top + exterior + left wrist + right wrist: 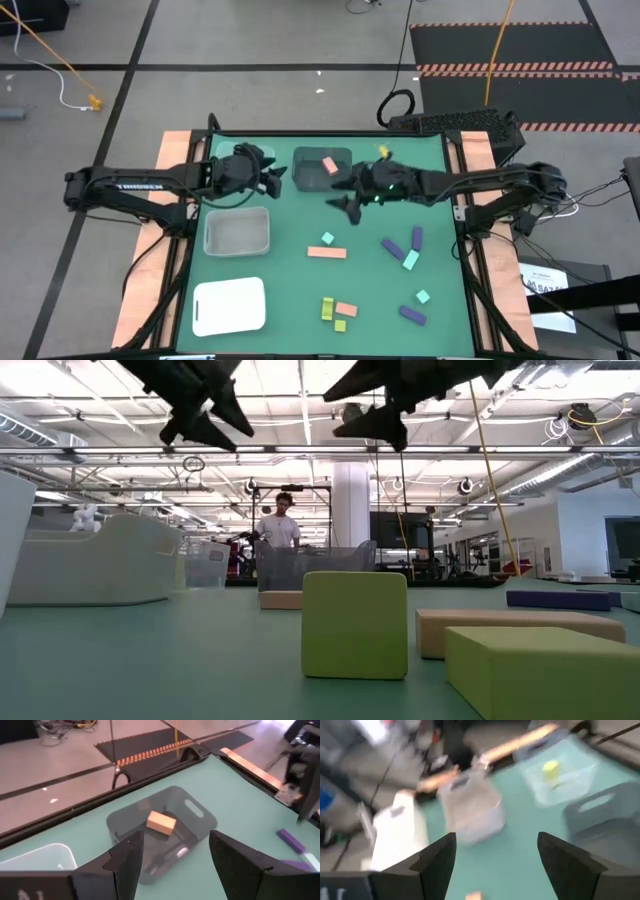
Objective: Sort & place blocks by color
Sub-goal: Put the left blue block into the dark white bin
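Two pairs of fingers hang above the far half of the bench, and both hold nothing: the left gripper (175,862) has its fingers spread apart with only air between them, and the right gripper (495,865) shows the same wide, bare gap. From the left fingers outward we see the dark bin (200,827) just ahead, near the middle of the bench's far edge, with one salmon block (161,822) lying inside it. Beside it toward the far left corner stands a clear bin (560,780) with a yellow block (550,768) in it, and nearer the left edge a second clear bin (237,231) and a white tray (229,306). The remaining blocks lie loose on the right and near part of the bench: a salmon bar (327,252), a mint cube (327,238), purple bars (393,247) and a yellow-green pair (328,308) by the near edge. We judge the main risk to be the two arms crowding each other over the dark bin, since both grippers hover close together there. A second risk is a poor pinch where blocks touch, as with the mint block (410,259) against the purple bars, which could drag a neighbour along. A person (283,525) stands in the room beyond, well clear.
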`<state>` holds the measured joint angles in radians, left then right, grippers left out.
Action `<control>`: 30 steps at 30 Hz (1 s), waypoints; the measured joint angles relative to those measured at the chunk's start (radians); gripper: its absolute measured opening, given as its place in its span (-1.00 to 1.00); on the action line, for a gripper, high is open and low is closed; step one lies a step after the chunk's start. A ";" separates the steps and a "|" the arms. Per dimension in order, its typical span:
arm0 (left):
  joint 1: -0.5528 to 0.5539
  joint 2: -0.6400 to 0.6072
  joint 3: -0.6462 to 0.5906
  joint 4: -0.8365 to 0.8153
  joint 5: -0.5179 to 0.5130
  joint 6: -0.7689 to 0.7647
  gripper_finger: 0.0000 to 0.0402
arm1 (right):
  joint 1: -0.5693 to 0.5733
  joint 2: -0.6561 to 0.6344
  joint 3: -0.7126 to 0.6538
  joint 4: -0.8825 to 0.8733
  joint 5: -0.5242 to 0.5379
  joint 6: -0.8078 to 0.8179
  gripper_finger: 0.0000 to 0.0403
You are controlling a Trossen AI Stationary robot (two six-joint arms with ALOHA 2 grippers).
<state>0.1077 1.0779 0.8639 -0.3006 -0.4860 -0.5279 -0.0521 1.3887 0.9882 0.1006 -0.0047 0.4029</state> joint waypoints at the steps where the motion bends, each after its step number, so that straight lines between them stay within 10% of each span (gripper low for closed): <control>1: -0.009 -0.005 0.000 0.010 -0.001 0.000 0.13 | 0.011 0.019 0.000 -0.001 -0.016 -0.034 0.33; 12: -0.098 -0.034 0.000 0.018 0.011 -0.005 0.13 | 0.074 0.283 -0.018 0.004 -0.027 -0.553 0.33; 30: -0.212 -0.033 0.000 0.030 0.007 -0.276 0.13 | 0.079 0.492 -0.018 0.140 -0.125 -0.495 0.33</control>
<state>-0.1044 1.0447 0.8642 -0.2710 -0.4795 -0.8043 0.0265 1.8810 0.9703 0.2403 -0.1295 -0.0925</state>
